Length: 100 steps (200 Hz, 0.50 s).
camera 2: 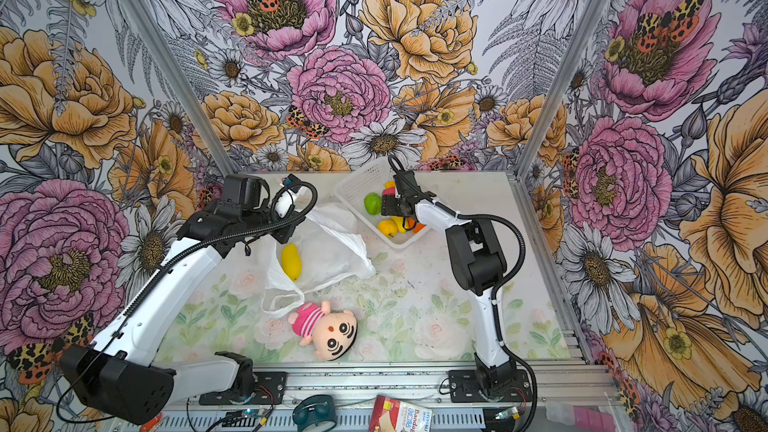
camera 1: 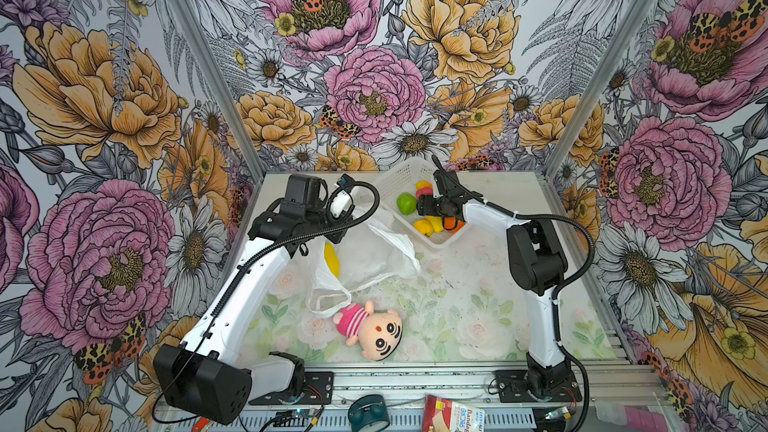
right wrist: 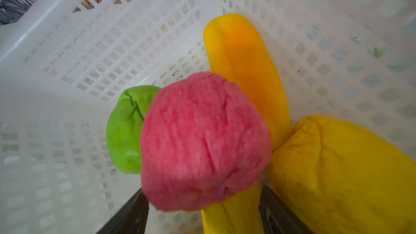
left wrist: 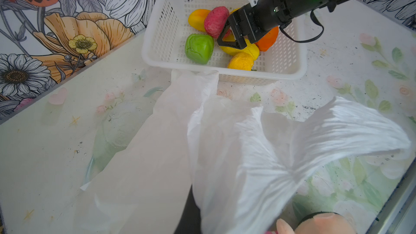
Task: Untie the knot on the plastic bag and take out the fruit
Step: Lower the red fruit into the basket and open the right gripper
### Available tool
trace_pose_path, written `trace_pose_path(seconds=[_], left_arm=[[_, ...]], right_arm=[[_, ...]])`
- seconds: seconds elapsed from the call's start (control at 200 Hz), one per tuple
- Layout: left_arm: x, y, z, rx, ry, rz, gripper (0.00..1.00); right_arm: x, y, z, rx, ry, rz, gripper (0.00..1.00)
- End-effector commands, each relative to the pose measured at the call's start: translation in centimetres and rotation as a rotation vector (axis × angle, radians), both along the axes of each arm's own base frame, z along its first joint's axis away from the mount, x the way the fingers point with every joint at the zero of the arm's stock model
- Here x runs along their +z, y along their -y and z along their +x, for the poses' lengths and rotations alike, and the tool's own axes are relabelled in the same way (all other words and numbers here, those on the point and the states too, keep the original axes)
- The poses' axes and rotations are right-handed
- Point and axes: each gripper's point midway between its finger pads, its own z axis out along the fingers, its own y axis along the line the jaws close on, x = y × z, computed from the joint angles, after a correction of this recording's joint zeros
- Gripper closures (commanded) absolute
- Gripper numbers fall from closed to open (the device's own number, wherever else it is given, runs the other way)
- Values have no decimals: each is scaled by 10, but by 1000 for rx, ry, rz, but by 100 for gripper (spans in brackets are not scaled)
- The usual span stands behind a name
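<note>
Left jaws are clenching the plastic bag (camera 1: 374, 259); right jaws are hanging released just beside the pink-red fruit (right wrist: 202, 140) inside the basket (left wrist: 162, 25).

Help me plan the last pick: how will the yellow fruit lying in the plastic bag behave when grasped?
The yellow fruit looks elongated and glossy, so it may slip or roll sideways. The plastic bag around it is thin and crumpled, so it will likely shift or get pinched too.
</note>
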Motion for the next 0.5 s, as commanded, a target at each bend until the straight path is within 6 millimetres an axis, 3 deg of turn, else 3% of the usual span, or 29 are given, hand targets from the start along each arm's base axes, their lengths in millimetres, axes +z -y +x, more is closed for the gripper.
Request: trace_pose_path(seconds=[0.0, 0.26, 0.41, 0.495], left_arm=[[2, -2, 2, 10, 4, -5, 100], [2, -2, 2, 11, 5, -5, 100], [3, -2, 2, 10, 7, -5, 100], [2, -2, 2, 11, 5, -4, 100]], right_arm=[[21, 14, -6, -38, 44, -65, 22], [33, 41, -9, -119, 98, -126, 23], [43, 40, -12, -106, 118, -111, 34], [60, 32, -19, -77, 165, -72, 39]])
